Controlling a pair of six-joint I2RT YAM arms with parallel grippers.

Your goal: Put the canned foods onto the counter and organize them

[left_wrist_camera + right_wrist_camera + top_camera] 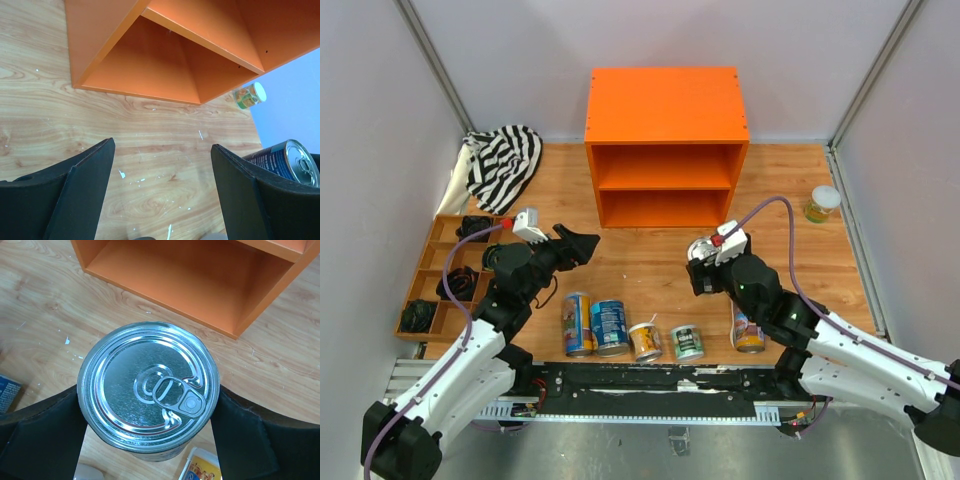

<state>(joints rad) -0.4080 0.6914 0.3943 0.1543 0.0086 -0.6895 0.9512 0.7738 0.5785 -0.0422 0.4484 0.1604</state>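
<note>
Pincer on right arm clamps silver-topped can near orange counter.

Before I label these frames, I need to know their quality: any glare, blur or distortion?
Top external: even light, only soft shadows, walls splayed by the wide lens. Left wrist: orange counter sharp, white glints on the wood, the left hand's fingers dark, little detail. Right wrist: the can shows a broad sheen on its lid, not blown out; the right hand's fingers likewise dark.
</note>
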